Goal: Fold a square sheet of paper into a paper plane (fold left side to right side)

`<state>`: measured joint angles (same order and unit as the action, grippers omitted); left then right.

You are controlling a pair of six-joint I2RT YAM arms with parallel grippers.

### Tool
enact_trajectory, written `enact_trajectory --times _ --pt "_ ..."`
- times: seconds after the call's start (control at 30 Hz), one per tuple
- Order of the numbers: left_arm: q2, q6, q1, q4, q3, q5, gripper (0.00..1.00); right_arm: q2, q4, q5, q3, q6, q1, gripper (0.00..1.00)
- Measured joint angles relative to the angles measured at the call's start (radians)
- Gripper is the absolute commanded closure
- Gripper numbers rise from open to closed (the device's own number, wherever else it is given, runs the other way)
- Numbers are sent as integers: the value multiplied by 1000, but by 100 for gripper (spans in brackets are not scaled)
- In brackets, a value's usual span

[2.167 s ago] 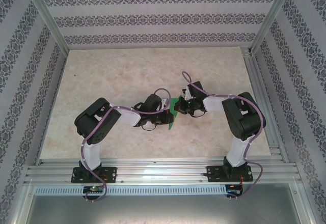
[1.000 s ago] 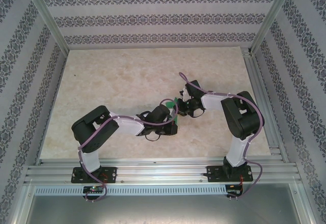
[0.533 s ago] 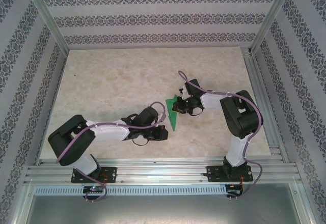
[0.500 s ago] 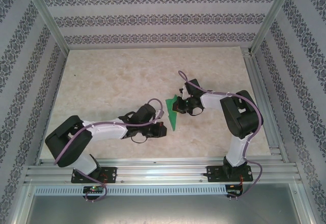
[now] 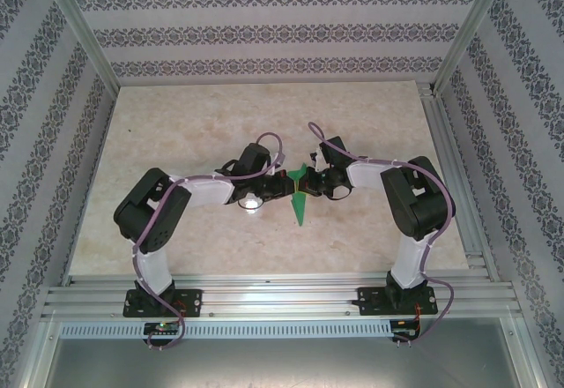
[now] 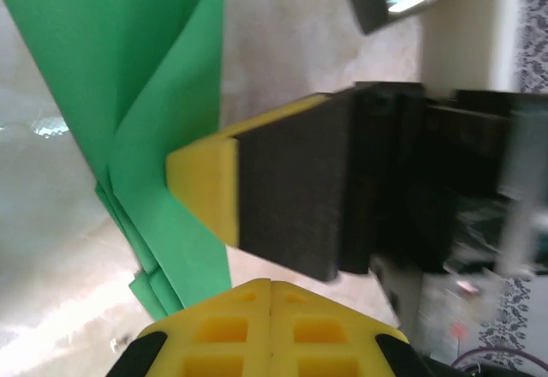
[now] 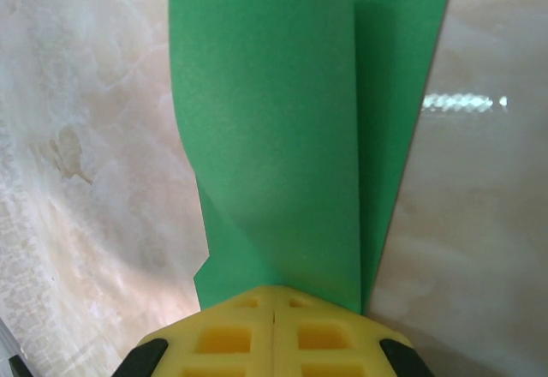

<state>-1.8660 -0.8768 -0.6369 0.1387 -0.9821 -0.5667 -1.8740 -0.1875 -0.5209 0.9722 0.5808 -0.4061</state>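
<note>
The paper plane (image 5: pixel 300 201) is a slim folded dart of bright green paper near the table's middle, its point toward the near edge. My right gripper (image 5: pixel 309 182) is shut on its far end, and in the right wrist view the green folds (image 7: pixel 282 120) run straight out from the closed yellow tips (image 7: pixel 272 290). My left gripper (image 5: pixel 283 182) sits just left of the plane, facing the right one. In the left wrist view its tips (image 6: pixel 271 283) are shut with nothing between them. There the paper (image 6: pixel 137 94) stands up to the left, and the right gripper's finger (image 6: pixel 201 188) presses against it.
The marble-patterned table top (image 5: pixel 176 132) spreads out around both arms. Patterned walls and metal frame posts (image 5: pixel 84 26) enclose it. An aluminium rail (image 5: pixel 273 298) carrying the arm bases runs along the near edge.
My left arm has swung up from the near left, bringing its shut gripper to the plane's left side. The right gripper has kept its hold in place.
</note>
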Motion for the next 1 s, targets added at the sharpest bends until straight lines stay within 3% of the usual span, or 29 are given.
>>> enact_trajectory --times 0.7,1.0 --pt "-141 -79 -2 76 -47 72 100 1 29 32 -1 3 0 95" --pt "-168 -71 -21 42 -89 118 100 74 -1 49 -15 26 29 88"
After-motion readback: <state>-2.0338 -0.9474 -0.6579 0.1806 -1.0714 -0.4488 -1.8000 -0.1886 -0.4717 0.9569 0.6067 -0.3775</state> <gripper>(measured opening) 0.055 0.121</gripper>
